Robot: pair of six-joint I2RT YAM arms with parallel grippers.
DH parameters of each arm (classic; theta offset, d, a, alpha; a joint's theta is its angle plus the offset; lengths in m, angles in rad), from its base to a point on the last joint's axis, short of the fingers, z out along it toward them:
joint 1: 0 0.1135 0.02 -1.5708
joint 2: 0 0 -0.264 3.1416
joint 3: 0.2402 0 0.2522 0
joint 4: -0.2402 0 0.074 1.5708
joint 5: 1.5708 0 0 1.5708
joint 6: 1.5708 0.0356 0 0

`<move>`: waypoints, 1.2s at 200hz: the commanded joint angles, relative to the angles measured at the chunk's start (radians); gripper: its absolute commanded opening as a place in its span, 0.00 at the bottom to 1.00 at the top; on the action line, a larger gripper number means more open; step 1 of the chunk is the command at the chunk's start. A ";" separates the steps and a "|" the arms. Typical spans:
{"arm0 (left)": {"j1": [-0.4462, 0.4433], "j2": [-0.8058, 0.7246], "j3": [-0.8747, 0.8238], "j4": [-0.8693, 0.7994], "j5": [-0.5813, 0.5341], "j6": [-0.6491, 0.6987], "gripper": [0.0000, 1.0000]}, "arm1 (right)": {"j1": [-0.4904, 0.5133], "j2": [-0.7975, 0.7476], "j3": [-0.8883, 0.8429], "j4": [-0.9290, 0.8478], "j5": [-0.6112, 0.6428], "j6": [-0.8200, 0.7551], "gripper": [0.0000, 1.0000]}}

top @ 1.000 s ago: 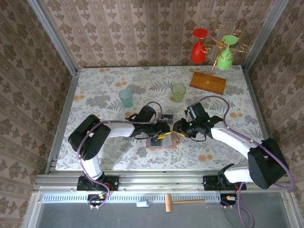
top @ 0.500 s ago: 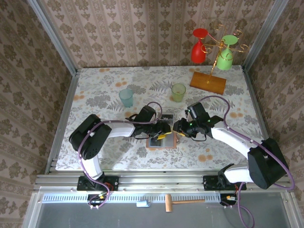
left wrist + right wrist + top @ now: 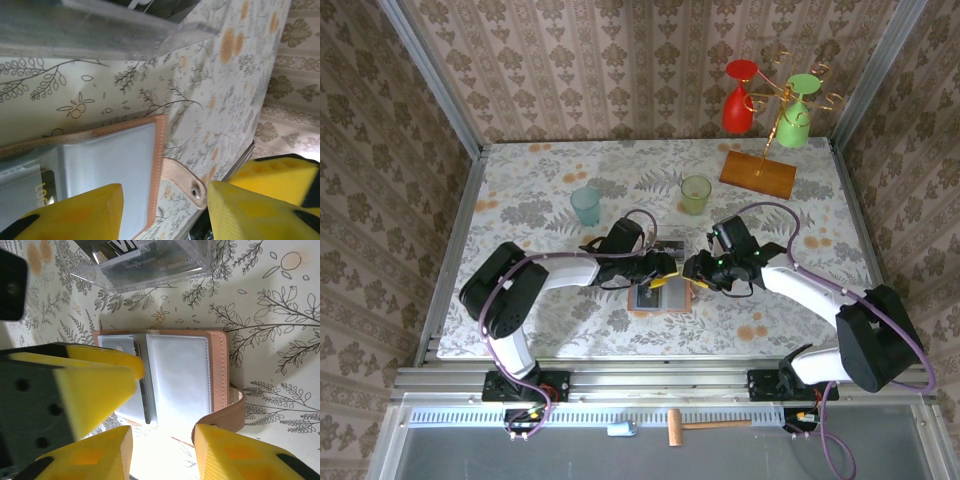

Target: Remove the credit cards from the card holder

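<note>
The card holder (image 3: 660, 298) is laid open on the table (image 3: 520, 200) btwn the two arms, just beside the clear tray (image 3: 145, 262), w/ one of the credit cards (image 3: 42, 192) seen tucked dark in a grey-blue pocket (image 3: 177, 375). The left gripper (image 3: 165, 210) is held part-open over pocket & strap (image 3: 182, 182), nothing clamped. The right gripper (image 3: 162, 455) is likewise part-open by the strap edge, nothing gripped. The credit cards are judged light, stiff & slick and the holder soft & apt to slide, so the holder is best pinned flat and a card pinched by its exposed edge.
</note>
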 commanded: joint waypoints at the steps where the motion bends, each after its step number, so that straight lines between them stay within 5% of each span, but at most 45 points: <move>1: 0.020 -0.065 -0.020 -0.007 -0.003 -0.008 0.48 | -0.004 0.021 0.037 -0.006 -0.030 -0.005 0.37; 139: 0.099 -0.249 -0.223 -0.013 -0.054 -0.001 0.41 | 0.070 0.164 0.134 0.041 -0.065 0.025 0.33; 240: 0.107 -0.236 -0.296 0.028 -0.048 -0.001 0.25 | 0.156 0.268 0.152 0.105 -0.055 0.067 0.31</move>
